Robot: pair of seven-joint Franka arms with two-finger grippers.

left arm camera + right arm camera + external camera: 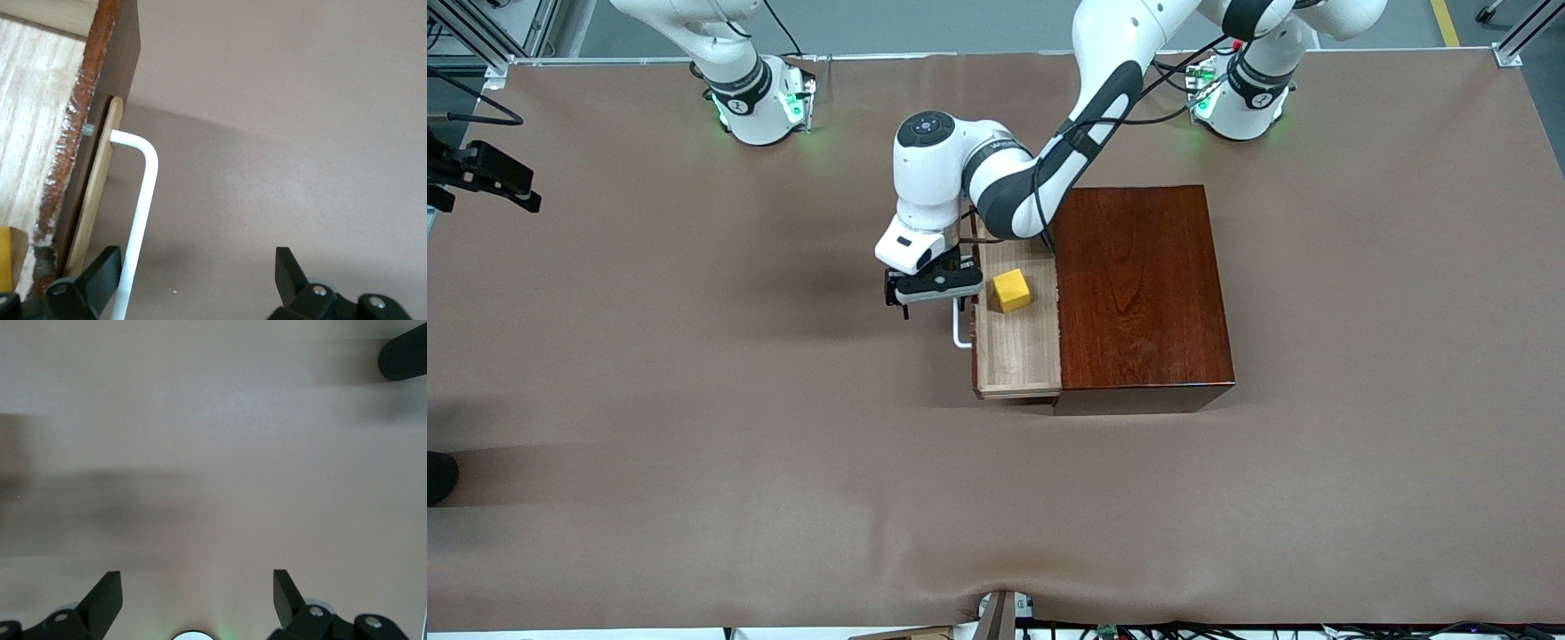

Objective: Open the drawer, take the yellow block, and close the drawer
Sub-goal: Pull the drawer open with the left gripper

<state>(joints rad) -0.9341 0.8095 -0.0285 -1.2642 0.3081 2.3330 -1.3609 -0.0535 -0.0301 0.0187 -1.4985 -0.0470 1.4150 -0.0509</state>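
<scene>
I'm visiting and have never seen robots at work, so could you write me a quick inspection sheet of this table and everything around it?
Surface: table under a brown cloth, lying flat and smooth.
Job's things: drawer pulled out of the dark wooden box; yellow block lying in the drawer; white handle on its front.
Clutter: nothing seen.
Grippers: left gripper open, at the handle, one finger beside the bar, not clamped. Right gripper open over bare cloth; that arm waits.
Cables: black cable along the left arm.
Surroundings: metal frame posts at the corners; camera mount at the right arm's end.
</scene>
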